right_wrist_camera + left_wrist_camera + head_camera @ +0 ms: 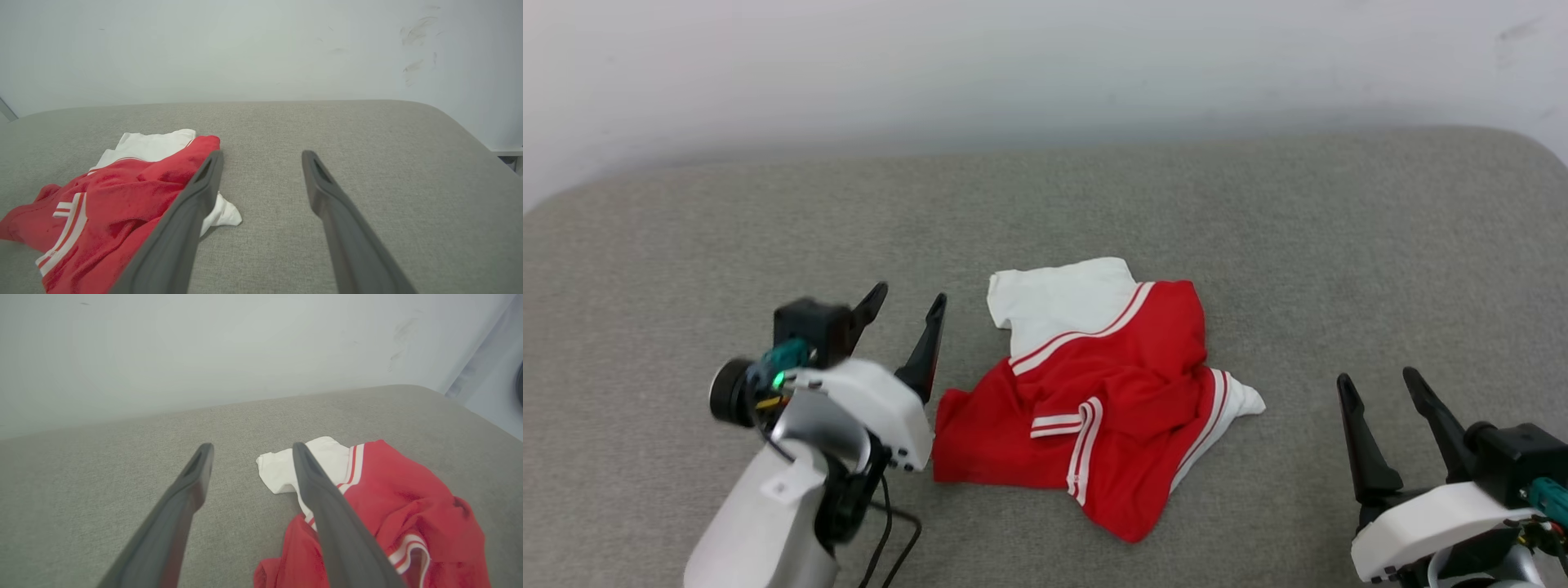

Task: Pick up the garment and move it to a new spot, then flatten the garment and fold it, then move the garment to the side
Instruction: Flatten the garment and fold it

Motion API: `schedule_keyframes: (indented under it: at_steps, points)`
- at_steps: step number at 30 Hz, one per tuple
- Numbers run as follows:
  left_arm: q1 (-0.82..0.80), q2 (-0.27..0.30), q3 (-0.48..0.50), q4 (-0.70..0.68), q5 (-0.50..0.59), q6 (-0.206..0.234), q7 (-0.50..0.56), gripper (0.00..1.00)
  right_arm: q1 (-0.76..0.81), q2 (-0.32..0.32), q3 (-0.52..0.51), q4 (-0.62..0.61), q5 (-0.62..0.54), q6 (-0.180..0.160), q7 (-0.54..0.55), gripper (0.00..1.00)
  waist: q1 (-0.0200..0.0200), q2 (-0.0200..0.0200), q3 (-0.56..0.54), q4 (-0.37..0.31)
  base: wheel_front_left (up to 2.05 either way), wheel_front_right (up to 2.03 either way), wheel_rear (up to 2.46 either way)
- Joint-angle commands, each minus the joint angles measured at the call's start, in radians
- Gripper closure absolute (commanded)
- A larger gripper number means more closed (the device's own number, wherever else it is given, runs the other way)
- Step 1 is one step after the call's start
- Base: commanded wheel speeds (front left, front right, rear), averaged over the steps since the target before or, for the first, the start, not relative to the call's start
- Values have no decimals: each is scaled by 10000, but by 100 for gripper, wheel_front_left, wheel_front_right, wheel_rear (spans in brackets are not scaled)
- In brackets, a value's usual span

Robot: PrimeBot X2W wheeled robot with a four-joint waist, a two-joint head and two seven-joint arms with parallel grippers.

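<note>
The garment [1104, 390] is a bright red shirt with white sleeve ends and thin striped edging, lying crumpled in a heap at the middle of a grey cushioned surface [1258, 229]. My left gripper [910, 299] stands open just left of the heap, apart from the cloth and holding nothing. In the left wrist view the garment [392, 498] lies to the right of and partly behind my right-hand finger. My right gripper [1379, 379] is open at the lower right, a short way from the white sleeve tip. The right wrist view has the garment [122, 196] at its left.
A pale wall [1045, 73] rises directly behind the grey surface. The surface's rounded back corners curve away at the far left and far right [1535, 155]. A black cable [890, 539] hangs below my left wrist.
</note>
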Motion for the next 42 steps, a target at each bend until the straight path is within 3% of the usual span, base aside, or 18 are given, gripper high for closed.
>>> schedule_keyframes:
  at_steps: [1, 11, 17, 23, 24, 26, 32, 38, 42]
  points:
    - [-638, -15, -130, 344, -109, -235, 469, 0, -263, 12, 88, 66, 79, -7, -88, 0, 0, 0, 426, -361, 0, 0, 0]
    - [-2917, 189, -889, 2438, -911, -984, 3709, 0, -760, 12, 87, 636, 495, -7, -499, 0, 0, 0, 1570, -1218, 0, 0, 0]
    - [-3610, 252, -1525, 3315, -1071, -1120, 4686, 0, -965, 10, 178, 930, 586, -5, -721, 0, 0, 0, 1850, -1410, 0, 0, 0]
    - [-3830, 158, -2766, 4409, -1111, -1164, 5835, 0, -1182, 12, 225, 1147, 642, -5, -817, 0, 0, 0, 2005, -1459, 0, 0, 0]
    - [-3819, 118, -2999, 4525, -1155, -1169, 5972, 52, -1217, 12, 243, 1181, 674, -5, -838, 0, 0, 0, 2026, -1458, 0, 0, 0]
    - [-3793, 61, -3358, 4723, -1334, -1174, 6161, 100, -1277, 10, 271, 1224, 690, -5, -876, 0, 0, 0, 2050, -1453, 0, 0, 0]
    - [-4394, 222, -3416, 4906, -1081, -1121, 4629, 100, -1240, 10, 293, 1390, 782, -7, -913, 0, 0, 0, 1987, -1333, 0, 0, 0]
    - [-4683, 365, -3176, 4499, -761, -705, 2902, 100, -1084, 10, 163, 1515, 794, -7, -813, 0, 0, 0, 1588, -1012, 0, 0, 0]
    - [-4202, 780, -3035, 3756, -625, -411, 2266, 100, -959, 9, 27, 1518, 804, -5, -756, 0, 0, 0, 1229, -778, 0, 0, 0]
